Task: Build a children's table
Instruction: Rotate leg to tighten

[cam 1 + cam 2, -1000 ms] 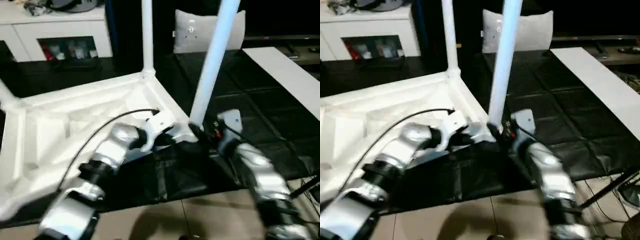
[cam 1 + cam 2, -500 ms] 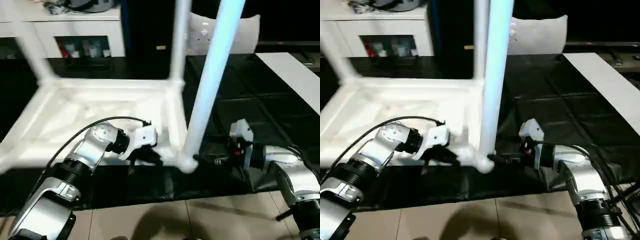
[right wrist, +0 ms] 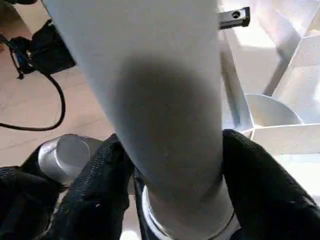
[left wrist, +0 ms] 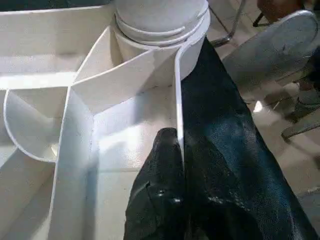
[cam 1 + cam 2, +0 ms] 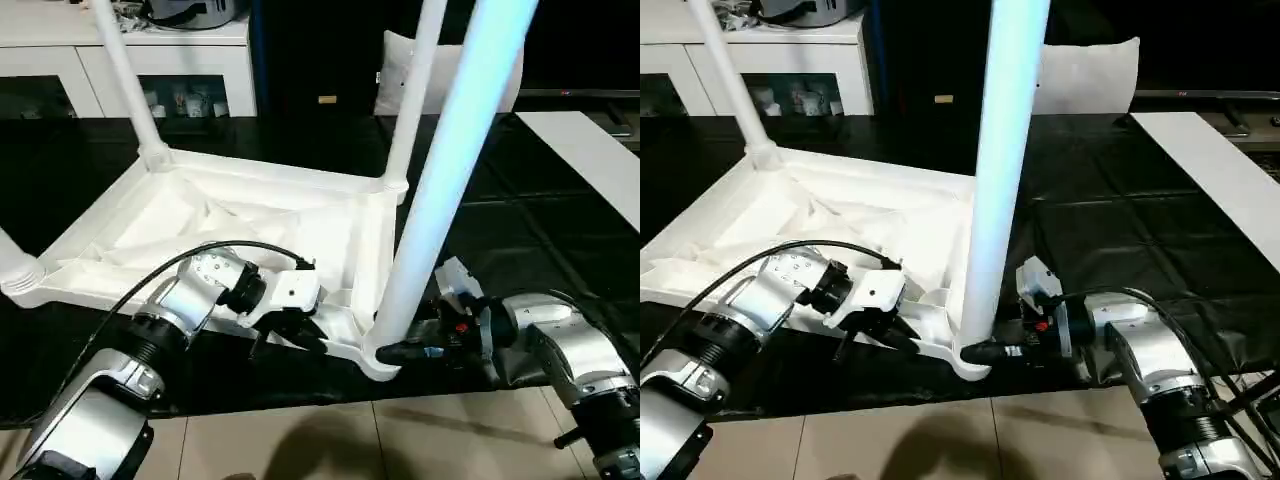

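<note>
From the head camera, the right gripper (image 5: 400, 352), a second ago beside the near leg (image 5: 440, 190), now clamps its base at the corner socket. On the left wrist camera, the left gripper (image 4: 175, 145) pinches the rim of the upturned white table top (image 5: 250, 215) on the black mat (image 5: 520, 220). Along the right wrist camera, black fingers (image 3: 250, 175) flank the white tubular leg.

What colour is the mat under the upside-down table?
Black: the mat under the white table shows best in the right eye view.
</note>
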Controlling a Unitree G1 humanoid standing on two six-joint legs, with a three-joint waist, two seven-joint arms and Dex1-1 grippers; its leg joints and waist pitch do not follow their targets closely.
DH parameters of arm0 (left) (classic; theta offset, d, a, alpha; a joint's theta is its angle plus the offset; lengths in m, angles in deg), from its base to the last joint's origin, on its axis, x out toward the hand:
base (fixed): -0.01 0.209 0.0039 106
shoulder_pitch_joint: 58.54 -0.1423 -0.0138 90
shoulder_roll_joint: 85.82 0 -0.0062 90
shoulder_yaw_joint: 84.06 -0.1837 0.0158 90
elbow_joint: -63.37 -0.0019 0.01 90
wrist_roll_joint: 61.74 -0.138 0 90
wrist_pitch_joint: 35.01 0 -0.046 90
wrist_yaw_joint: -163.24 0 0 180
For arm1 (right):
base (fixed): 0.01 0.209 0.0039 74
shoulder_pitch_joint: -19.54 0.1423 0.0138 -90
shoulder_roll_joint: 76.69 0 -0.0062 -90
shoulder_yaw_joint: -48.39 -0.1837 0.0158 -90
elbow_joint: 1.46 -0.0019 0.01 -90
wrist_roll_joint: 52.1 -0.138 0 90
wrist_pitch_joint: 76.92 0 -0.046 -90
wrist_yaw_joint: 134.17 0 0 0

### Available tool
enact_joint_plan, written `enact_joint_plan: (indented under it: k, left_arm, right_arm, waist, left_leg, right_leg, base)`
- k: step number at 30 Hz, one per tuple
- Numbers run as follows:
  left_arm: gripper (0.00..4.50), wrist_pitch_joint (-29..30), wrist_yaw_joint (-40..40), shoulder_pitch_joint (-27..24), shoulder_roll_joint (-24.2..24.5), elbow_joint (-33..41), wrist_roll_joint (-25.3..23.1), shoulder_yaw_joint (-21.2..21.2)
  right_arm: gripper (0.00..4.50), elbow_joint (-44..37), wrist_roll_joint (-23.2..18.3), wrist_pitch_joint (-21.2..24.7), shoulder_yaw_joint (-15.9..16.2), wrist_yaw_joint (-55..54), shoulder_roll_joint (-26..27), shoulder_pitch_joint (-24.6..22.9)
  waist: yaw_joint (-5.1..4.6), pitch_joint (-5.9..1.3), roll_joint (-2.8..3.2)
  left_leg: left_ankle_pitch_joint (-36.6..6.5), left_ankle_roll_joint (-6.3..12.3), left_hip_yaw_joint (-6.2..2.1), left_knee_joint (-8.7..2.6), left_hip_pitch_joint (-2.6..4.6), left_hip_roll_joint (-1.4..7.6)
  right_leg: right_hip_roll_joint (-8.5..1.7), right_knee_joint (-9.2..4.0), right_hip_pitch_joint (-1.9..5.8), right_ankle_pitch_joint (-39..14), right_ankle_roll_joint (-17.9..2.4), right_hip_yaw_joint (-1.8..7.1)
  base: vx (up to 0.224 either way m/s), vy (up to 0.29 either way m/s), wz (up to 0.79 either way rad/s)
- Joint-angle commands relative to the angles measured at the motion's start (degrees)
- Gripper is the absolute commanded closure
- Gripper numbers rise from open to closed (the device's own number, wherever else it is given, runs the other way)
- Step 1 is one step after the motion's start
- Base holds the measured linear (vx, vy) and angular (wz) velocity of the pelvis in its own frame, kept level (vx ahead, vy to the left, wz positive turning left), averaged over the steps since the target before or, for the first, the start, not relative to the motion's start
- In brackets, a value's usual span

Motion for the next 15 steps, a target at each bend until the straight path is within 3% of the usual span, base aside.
enact_joint_plan:
  k: [1,5,11,15]
  left_arm:
    - [4.50,-1.59,1.20,1.55,-0.37,-0.12,-0.97,-1.24]
    - [4.50,-2.25,1.64,1.72,-0.38,-0.83,-0.92,-1.39]
    - [4.50,-1.77,1.20,1.65,-0.34,-1.32,-0.83,-1.26]
    - [4.50,6.09,-3.60,0.73,-1.53,0.33,0.28,1.50]
  right_arm:
    - [2.05,-0.69,-0.40,0.30,0.73,1.64,-0.51,0.96]
    - [2.37,-0.84,-0.93,1.14,1.01,2.58,-0.57,0.88]
    - [2.43,-2.25,-1.69,2.08,1.18,2.51,-0.67,-0.09]
    - [2.43,-5.81,-2.12,5.29,-0.25,-4.66,2.15,-2.61]
  waist:
    - [-0.20,-4.09,-0.35]
    - [-0.12,-4.08,-0.22]
    - [-0.05,-4.14,-0.10]
    - [-0.04,-4.01,0.02]
  left_leg:
    - [-11.55,3.51,-0.14,-4.09,0.34,1.54]
    - [-11.73,3.46,-0.12,-4.07,0.33,1.48]
    - [-11.78,3.22,-0.15,-4.11,0.40,1.59]
    - [-12.02,2.80,-0.21,-4.30,0.42,1.65]
  right_leg:
    - [-3.68,-4.55,3.16,-24.52,-7.37,2.64]
    - [-3.64,-4.49,3.21,-24.10,-7.65,2.60]
    - [-3.63,-4.43,3.23,-23.40,-7.89,2.63]
    - [-3.67,-4.36,3.30,-23.46,-8.05,2.68]
  base:
    - [0.000,0.000,0.00]
    - [0.000,0.000,0.00]
    - [0.000,0.000,0.00]
    - [0.000,0.000,0.00]
